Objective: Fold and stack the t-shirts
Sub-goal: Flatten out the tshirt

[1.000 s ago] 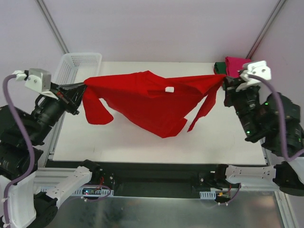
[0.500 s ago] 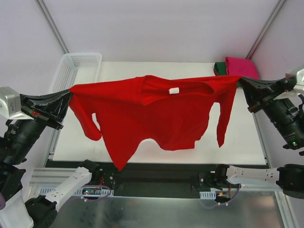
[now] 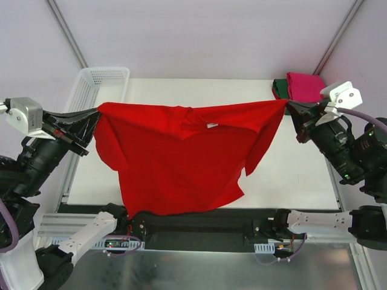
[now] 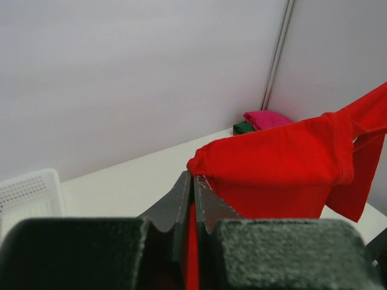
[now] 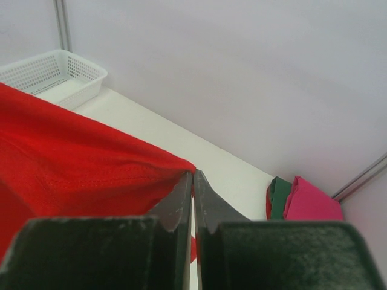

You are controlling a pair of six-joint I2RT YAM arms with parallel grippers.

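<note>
The bright red t-shirt hangs stretched in the air between my two grippers, its hem near the table's front edge. My left gripper is shut on its left shoulder, seen in the left wrist view with red cloth between the jaws. My right gripper is shut on its right shoulder, seen in the right wrist view with red cloth. The magenta-pink t-shirt lies folded on the dark green t-shirt at the table's far right corner; both show in the right wrist view.
A white mesh basket stands at the table's far left, also in the right wrist view. The white table lies under the shirt. Metal frame posts rise at both back corners.
Both grippers moved back inward and forward over the table since half a second ago. The red shirt swung out and now hangs flatter and lower, its body spread open.
</note>
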